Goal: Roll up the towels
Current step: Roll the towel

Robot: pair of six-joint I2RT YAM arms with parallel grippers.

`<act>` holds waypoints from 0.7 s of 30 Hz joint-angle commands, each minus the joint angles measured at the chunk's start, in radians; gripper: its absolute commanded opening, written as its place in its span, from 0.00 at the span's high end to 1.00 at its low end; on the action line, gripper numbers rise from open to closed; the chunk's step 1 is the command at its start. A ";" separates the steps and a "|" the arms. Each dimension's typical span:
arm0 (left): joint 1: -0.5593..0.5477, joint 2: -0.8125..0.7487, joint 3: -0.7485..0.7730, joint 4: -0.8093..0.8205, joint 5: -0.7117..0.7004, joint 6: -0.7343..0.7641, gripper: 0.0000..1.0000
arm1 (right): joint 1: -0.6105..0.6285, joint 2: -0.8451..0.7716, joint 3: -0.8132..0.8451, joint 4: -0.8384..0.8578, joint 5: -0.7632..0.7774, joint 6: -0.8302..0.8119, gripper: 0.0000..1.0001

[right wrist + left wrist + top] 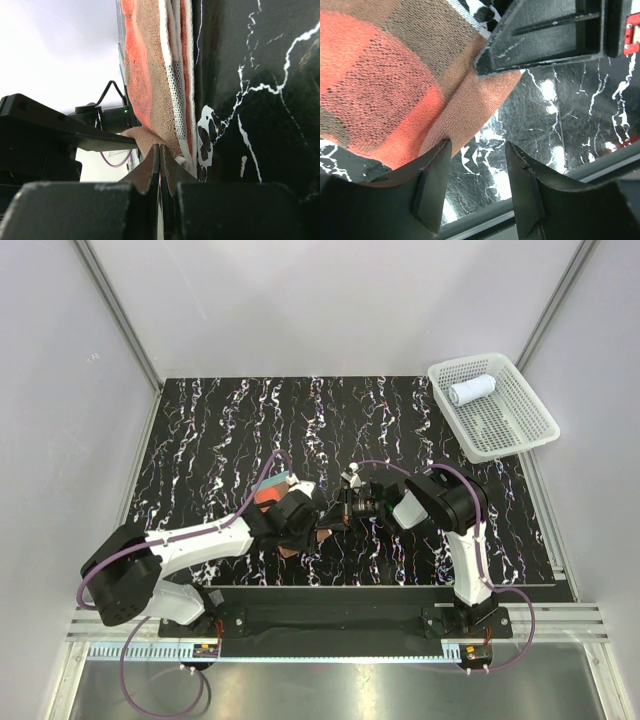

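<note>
My left gripper (477, 150) stands half open and empty, one finger touching the orange-red towel (395, 75). My right gripper (160, 147) is closed at that towel's edge, near centre. The white towel (471, 390) lies rolled in the basket (505, 422), far right.

We can read no words, numbers, brands or signs in any of these views. The white veins on the black counter (200, 440) are only a marble pattern, and the small red part (632, 30) shows no legible marks.
</note>
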 commanded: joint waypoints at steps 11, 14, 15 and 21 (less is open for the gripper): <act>-0.002 0.085 0.006 0.011 -0.092 0.042 0.48 | 0.003 0.071 0.014 -0.036 0.071 -0.060 0.98; -0.004 0.106 -0.010 0.012 -0.098 0.035 0.48 | 0.003 0.074 0.014 -0.034 0.070 -0.059 0.98; -0.004 0.111 -0.017 0.014 -0.096 0.035 0.48 | 0.003 0.074 0.014 -0.034 0.070 -0.059 0.99; -0.004 0.165 -0.029 -0.003 -0.118 0.035 0.47 | 0.002 0.073 0.014 -0.030 0.064 -0.057 0.99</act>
